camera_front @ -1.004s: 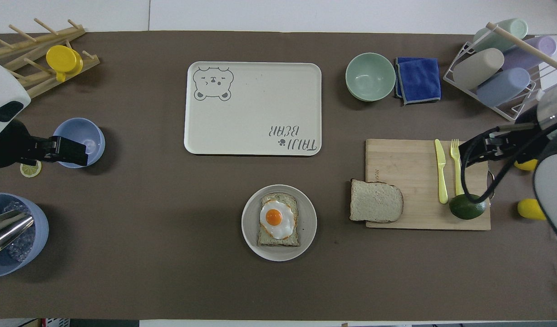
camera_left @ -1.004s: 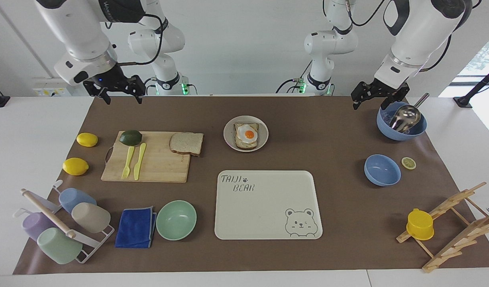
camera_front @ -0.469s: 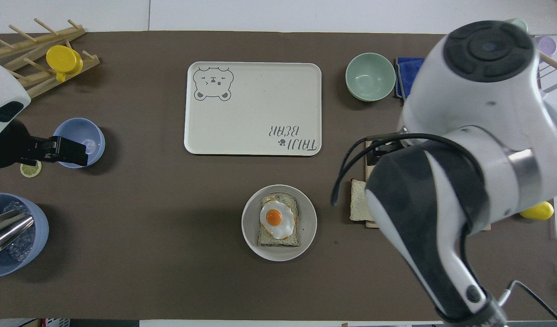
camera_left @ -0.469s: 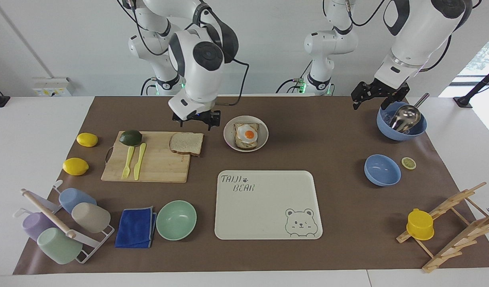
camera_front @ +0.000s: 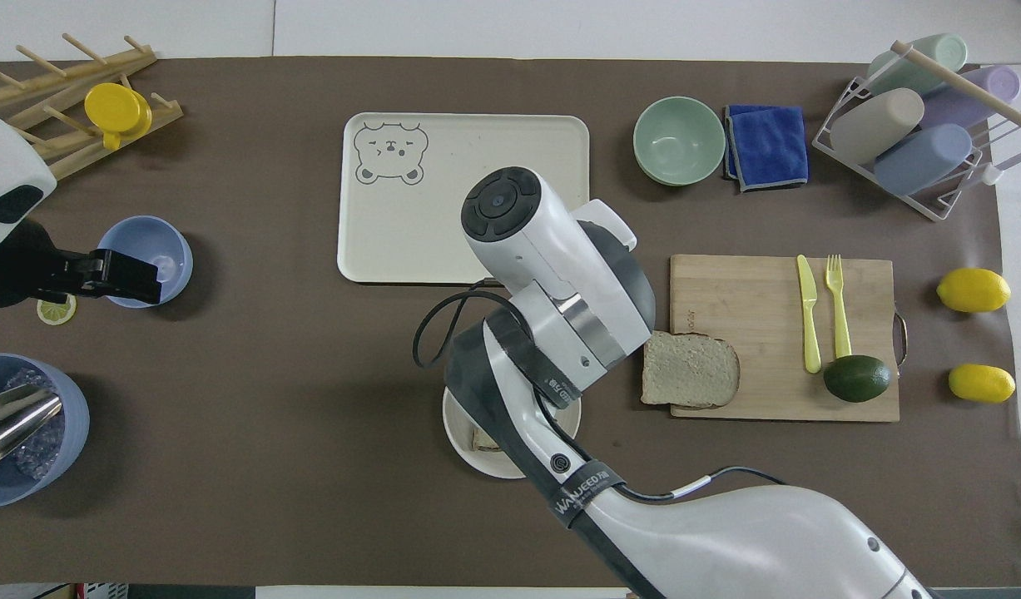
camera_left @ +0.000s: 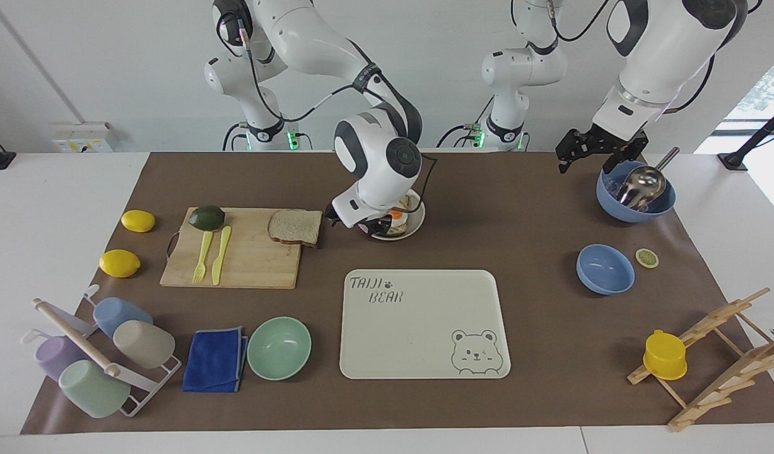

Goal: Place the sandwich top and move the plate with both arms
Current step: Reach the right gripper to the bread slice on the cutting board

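One sandwich top (camera_left: 294, 227) beside right gripper (camera_left: 361, 226) — untouched.

Plate (camera_front: 464, 449) is mostly covered by the right arm (camera_front: 560, 291); bread slice (camera_front: 690, 381) is left on the cutting board (camera_front: 776, 333), overhanging its edge toward the plate.

Right gripper (camera_left: 361, 222) low at mid-table, wrist bent down; left gripper (camera_left: 593, 153) raised, waiting
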